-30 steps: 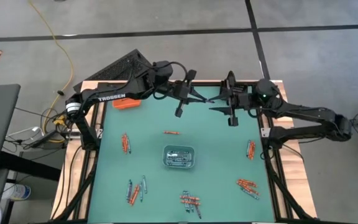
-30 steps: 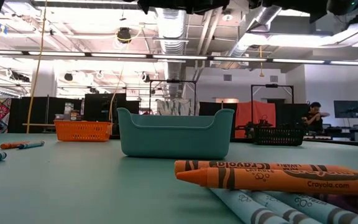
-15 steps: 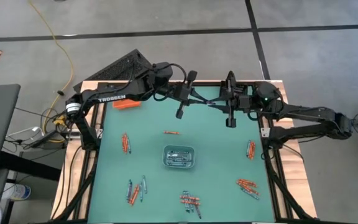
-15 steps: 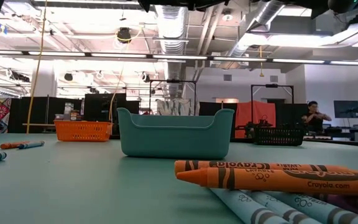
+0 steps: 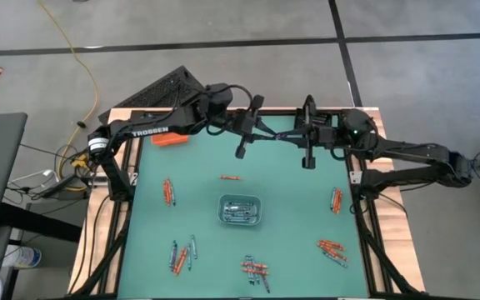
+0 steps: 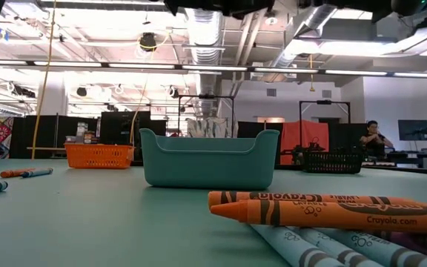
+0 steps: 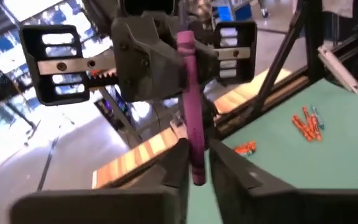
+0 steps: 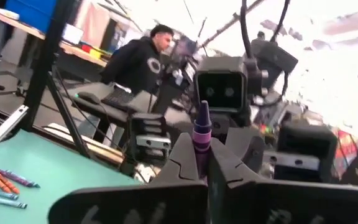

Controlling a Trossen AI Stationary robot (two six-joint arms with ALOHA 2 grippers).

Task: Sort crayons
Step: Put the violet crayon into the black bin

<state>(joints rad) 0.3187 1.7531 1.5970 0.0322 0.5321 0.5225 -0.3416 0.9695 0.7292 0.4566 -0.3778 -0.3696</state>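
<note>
Right gripper [image 5: 291, 136]: its two fingers are squeezed tight on one end of a purple crayon [image 7: 189, 118]. It is up in the air over the far end of the green table [image 5: 298, 192].
Left gripper [image 5: 265, 133]: it faces the right gripper, tip to tip. Its fingers [image 7: 178, 163] sit on each side of the same crayon's other end, very close to it. I cannot tell if they are pressing it or have let go a little.
Purple crayon: it runs between the two grippers like a little bridge. In the right wrist view its pointy tip [image 8: 202, 112] sticks out past the right fingers.
Other crayons [image 5: 254, 267]: they lie in small bunches on the table, well below and away from both grippers, toward the near edge and both sides.
Teal tray [image 5: 240, 210]: it sits in the middle of the table, under and in front of the grippers, with some crayons inside.
Orange basket [image 5: 169, 139]: it sits on the table near the left arm.
Hard to see: from above the held crayon is too thin to make out. The low view shows the table, the tray, the basket and the room behind, with orange and blue crayons [image 6: 332, 208] lying close up.
Person [image 8: 140, 65]: someone in a dark top is in the room behind the table.
</note>
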